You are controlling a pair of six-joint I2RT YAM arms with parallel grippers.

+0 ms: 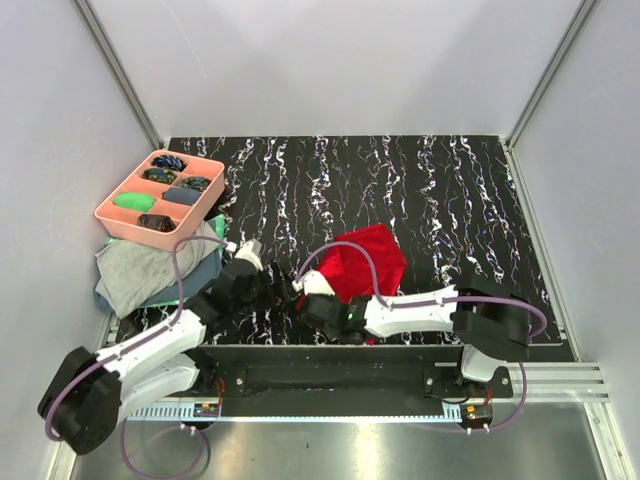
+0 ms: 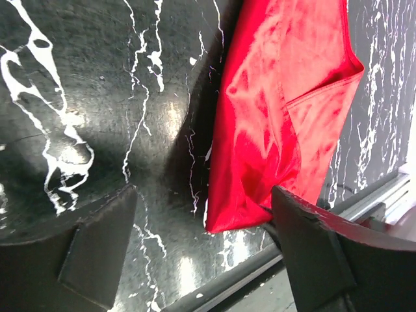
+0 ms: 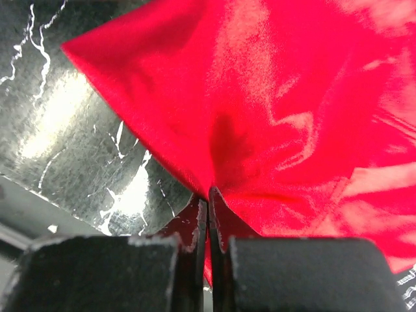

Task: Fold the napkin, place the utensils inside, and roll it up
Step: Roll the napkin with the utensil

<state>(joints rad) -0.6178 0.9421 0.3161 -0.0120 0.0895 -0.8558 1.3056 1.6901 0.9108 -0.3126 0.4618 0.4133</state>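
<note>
Closest to my right wrist camera, my right fingers (image 3: 208,224) are pressed together with a pinch of the napkin (image 3: 279,117) caught between their tips, the red cloth fanning up and away from that pinch in glossy creases. Under everything lies the counter (image 1: 420,190), black with white marbled veins, and on it the napkin (image 1: 366,262) sits as a crumpled red shape near the front edge, roughly midway between my two arms and a little toward my right. From above, my right arm reaches leftward along the front of the counter, so that its fingers (image 1: 322,292) meet the napkin's near left corner. My left fingers (image 2: 205,224) stand wide apart, holding nothing: one dark pad (image 2: 97,240) hangs over bare counter, the other is just beside the lower tip of the napkin (image 2: 279,110), though I cannot tell whether it touches the cloth. At the far left of the counter a pile of grey, green and blue cloths (image 1: 150,270) lies by the wall, well apart from the napkin, and a pink divided tray (image 1: 205,205) rests partly on that pile with small dark and green items in its compartments. I cannot make out the utensils in any view.
</note>
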